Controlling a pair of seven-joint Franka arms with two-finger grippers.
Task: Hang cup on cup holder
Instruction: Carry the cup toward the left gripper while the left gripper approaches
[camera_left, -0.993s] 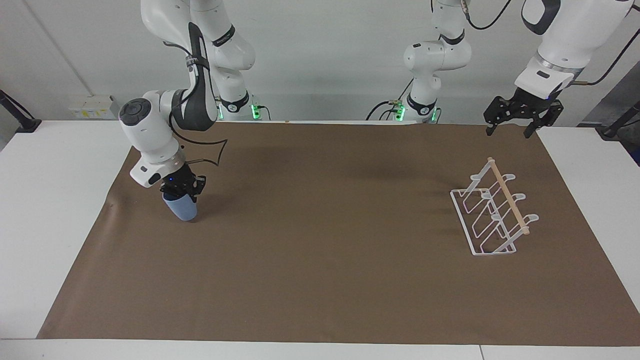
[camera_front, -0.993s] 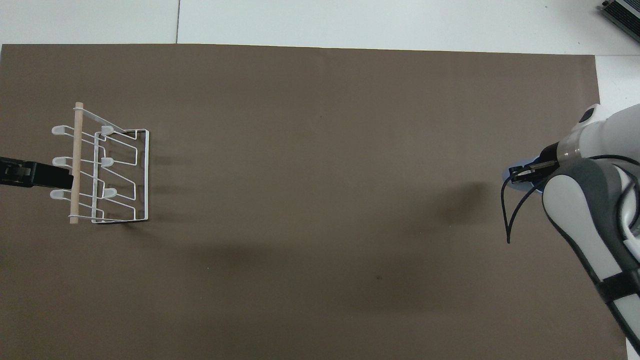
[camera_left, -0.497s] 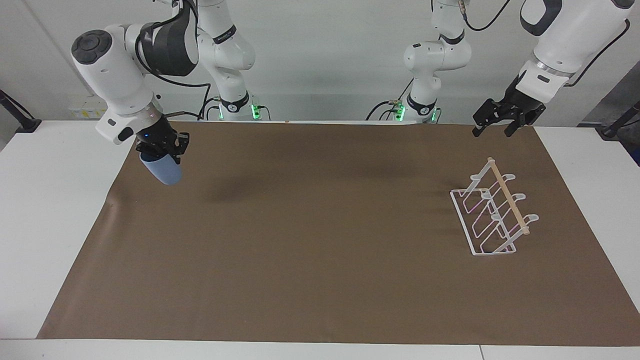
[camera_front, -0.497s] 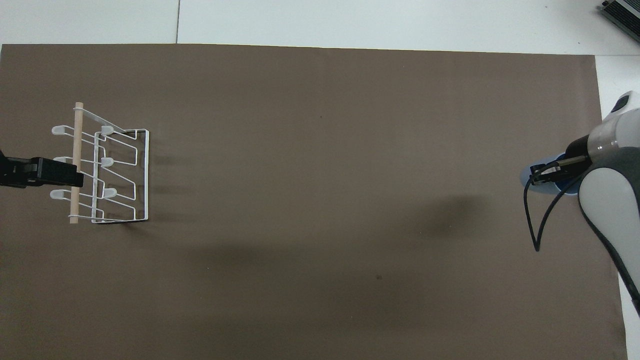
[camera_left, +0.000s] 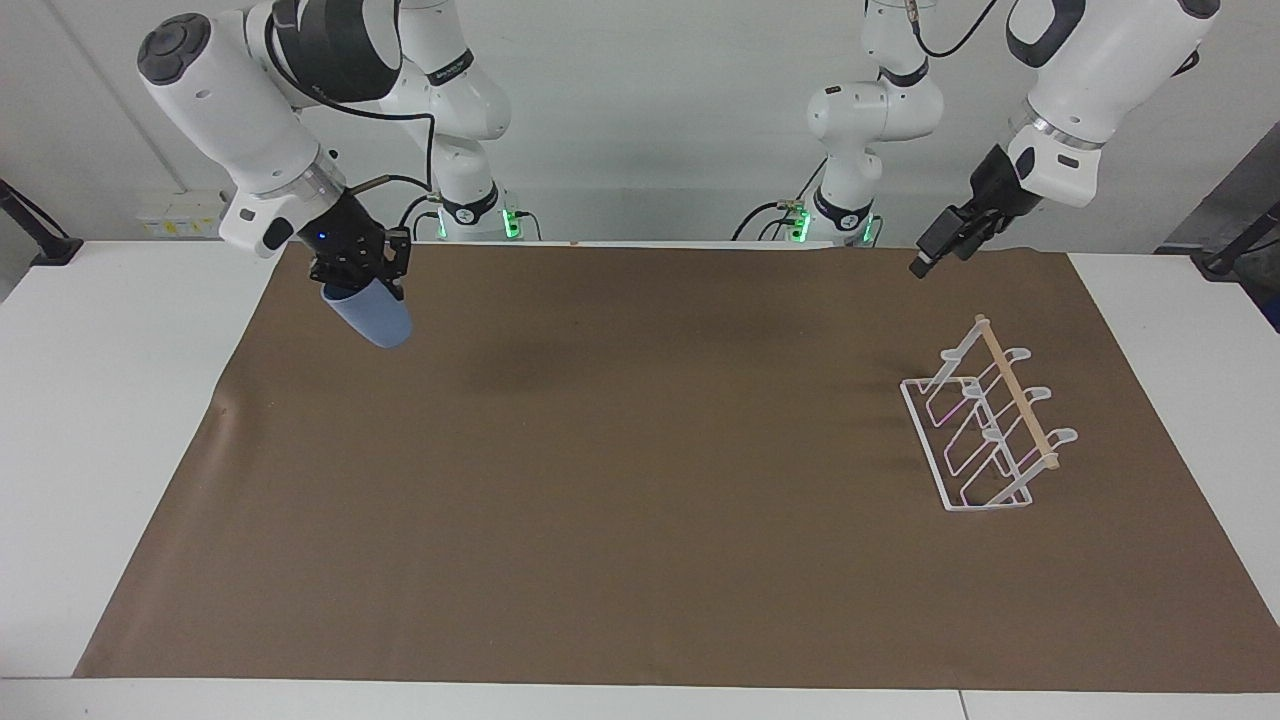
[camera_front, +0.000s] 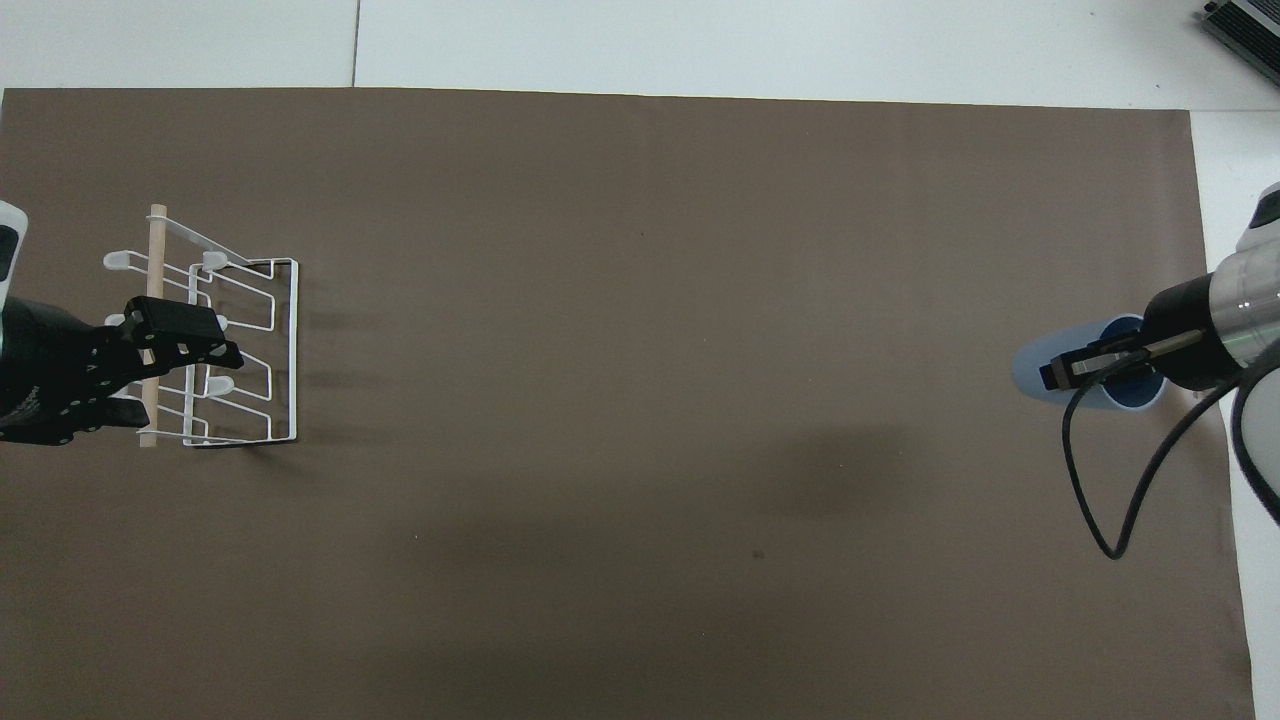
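The light-blue cup (camera_left: 372, 316) hangs tilted in the air over the brown mat (camera_left: 640, 520), toward the right arm's end of the table. My right gripper (camera_left: 358, 288) is shut on the cup's rim; the overhead view shows the right gripper (camera_front: 1072, 369) across the cup (camera_front: 1030, 372). The white wire cup holder (camera_left: 985, 440) with its wooden dowel stands on the mat toward the left arm's end. My left gripper (camera_left: 926, 260) hangs open and empty, high above the mat and apart from the holder. From overhead the left gripper (camera_front: 180, 385) overlaps the holder (camera_front: 270, 340).
The mat covers most of the white table (camera_left: 90, 420), leaving bare margins at both ends. A black cable (camera_front: 1110, 500) loops down from the right wrist. Nothing else lies on the mat between the cup and the holder.
The right gripper lifted the cup off the mat and carried it a little toward the table's middle. The left gripper turned and moved toward the holder, staying high.
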